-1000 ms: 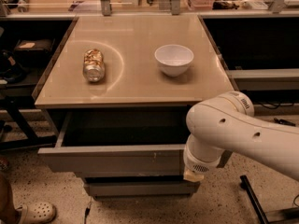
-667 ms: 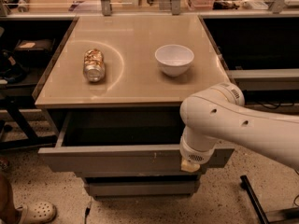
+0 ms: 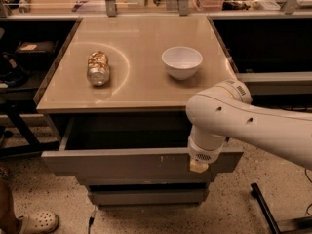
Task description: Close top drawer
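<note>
Over the last second our arm has moved forward and slightly left, toward the top drawer (image 3: 122, 162), so the end effector (image 3: 198, 165) now rests against the flat front near its upper edge, closer to the middle than before. We cannot tell whether it is apart or together. The drawer is still pulled out, its dark cavity just beyond the end effector, under the counter (image 3: 141, 87). It seems barely further in, so we judge the push is only beginning.

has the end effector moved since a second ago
Yes. The end effector, at the front of the top drawer, has shifted slightly left and up in the view, closer to the front edge of the tabletop.
</note>
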`<action>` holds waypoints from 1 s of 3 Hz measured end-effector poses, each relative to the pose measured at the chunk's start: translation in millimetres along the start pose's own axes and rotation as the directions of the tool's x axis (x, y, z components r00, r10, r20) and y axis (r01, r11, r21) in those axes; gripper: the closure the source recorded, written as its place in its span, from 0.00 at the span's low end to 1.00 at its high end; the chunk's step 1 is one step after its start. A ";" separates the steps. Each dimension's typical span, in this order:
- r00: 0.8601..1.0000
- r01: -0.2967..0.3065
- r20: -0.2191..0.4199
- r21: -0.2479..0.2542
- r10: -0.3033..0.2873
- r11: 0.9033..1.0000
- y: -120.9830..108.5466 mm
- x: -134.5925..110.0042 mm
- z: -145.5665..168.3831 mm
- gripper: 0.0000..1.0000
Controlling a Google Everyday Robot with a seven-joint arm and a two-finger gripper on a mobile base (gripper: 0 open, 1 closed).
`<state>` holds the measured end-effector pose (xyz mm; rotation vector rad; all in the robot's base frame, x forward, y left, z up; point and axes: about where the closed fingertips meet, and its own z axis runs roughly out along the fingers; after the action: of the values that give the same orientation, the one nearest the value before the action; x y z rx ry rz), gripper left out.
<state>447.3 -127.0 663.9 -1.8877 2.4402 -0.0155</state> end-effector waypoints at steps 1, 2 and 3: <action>1.000 0.000 0.000 0.000 0.000 1.000 0.0 0.0 0.0 0.59; 1.000 0.000 0.000 0.000 0.000 1.000 0.0 0.0 0.0 0.36; 1.000 0.000 0.000 0.000 0.000 1.000 0.0 0.0 0.0 0.13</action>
<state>447.2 -127.0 663.9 -1.8877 2.4401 -0.0156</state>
